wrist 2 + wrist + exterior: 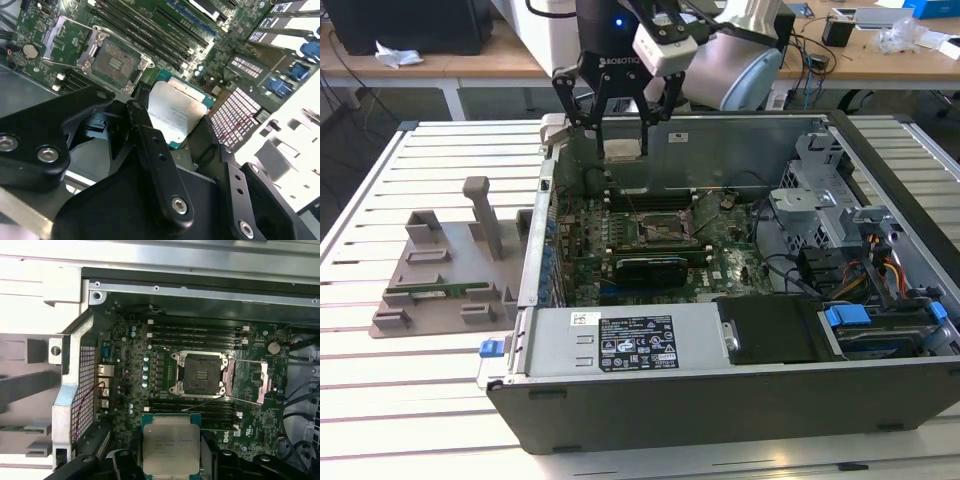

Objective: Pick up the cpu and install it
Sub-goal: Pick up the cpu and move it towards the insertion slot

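Silvery cpu (171, 450) pinched between black fingers (150, 145), held flat above green motherboard (130, 370) inside open computer case (720, 400), beside empty socket (200, 372), not yet seated.

slatted table (400, 400) under computer case (720, 412) and grey fixture (432, 262)
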Available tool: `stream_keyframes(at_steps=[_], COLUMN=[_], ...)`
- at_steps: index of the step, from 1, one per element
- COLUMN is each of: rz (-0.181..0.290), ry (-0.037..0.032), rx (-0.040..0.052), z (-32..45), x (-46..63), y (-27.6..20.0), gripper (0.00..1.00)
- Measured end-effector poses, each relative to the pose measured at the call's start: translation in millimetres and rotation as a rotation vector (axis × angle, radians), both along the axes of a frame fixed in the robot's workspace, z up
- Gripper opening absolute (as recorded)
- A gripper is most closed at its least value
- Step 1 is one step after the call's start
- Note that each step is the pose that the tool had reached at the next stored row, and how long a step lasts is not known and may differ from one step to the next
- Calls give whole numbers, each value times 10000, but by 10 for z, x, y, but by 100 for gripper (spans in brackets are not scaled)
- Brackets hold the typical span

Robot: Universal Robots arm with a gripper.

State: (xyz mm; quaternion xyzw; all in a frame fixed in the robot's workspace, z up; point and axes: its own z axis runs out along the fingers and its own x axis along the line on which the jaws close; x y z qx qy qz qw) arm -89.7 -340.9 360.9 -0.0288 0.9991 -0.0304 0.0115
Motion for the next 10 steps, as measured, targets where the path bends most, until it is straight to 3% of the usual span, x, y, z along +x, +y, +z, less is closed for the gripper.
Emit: stream_keyframes(at_steps=[3, 10], rz=[0, 0], ry=[12, 18], rx=[-1, -1], z=[-78, -178], x=[47, 174], y=[7, 14], gripper=[55, 55])
